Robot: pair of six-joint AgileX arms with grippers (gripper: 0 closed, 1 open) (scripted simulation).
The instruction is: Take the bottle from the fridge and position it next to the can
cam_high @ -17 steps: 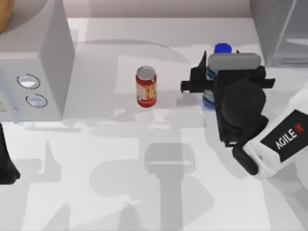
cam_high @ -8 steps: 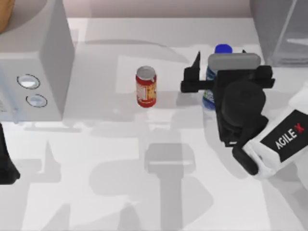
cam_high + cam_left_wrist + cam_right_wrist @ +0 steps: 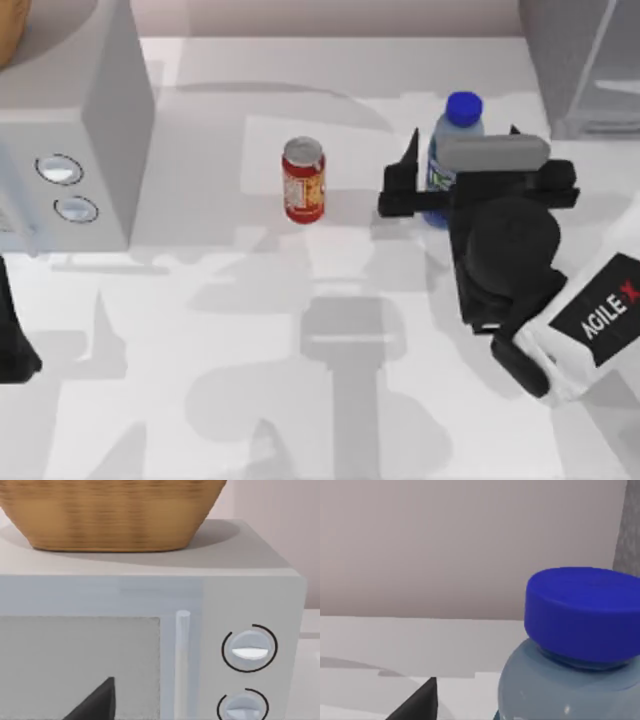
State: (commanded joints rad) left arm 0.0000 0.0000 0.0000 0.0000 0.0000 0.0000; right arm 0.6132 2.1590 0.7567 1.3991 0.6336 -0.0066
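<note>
Two arms are sharing the white table (image 3: 300, 400). My right gripper (image 3: 462, 160) is hovering at the bottle (image 3: 446, 150), its jaws spread wide: one dark finger (image 3: 408, 160) is pointing clear of the bottle on the can's side, and I am seeing no contact with the plastic. The bottle is standing upright on the table, right of the red can (image 3: 303, 180) with a gap between them, and its blue cap (image 3: 582, 612) is looming close in the right wrist view. The fridge (image 3: 585, 60) is sitting at the table's far right corner. My left arm (image 3: 12, 340) is parked at the left edge, facing the microwave (image 3: 250, 630) with a wicker basket (image 3: 107, 512) on top; its jaws I cannot tell.
</note>
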